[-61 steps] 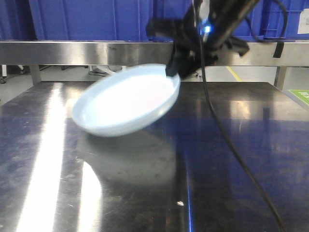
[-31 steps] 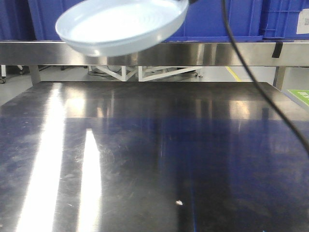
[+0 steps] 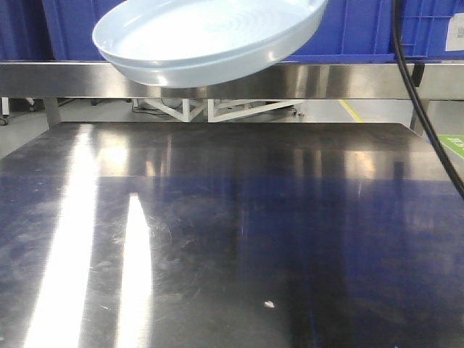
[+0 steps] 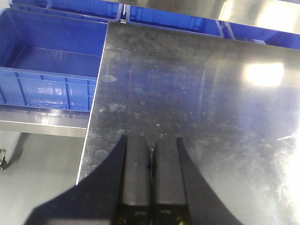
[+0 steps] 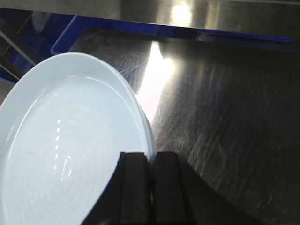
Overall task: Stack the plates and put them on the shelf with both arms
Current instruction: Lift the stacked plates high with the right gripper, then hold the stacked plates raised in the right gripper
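Plates (image 3: 206, 36), seemingly stacked, hang at eleven o'clock, right gripper (image 5: 151, 159) pinching their rim; left gripper (image 4: 151, 145) closed, empty; shelving remains.

The plates (image 3: 206, 40) run past the front view's top edge, hiding their far rim and whatever grips them. In the right wrist view, the right gripper (image 5: 151, 158) covers the pinched rim. A pale speck (image 3: 269, 304) on the table (image 3: 326, 217) is too small to identify.
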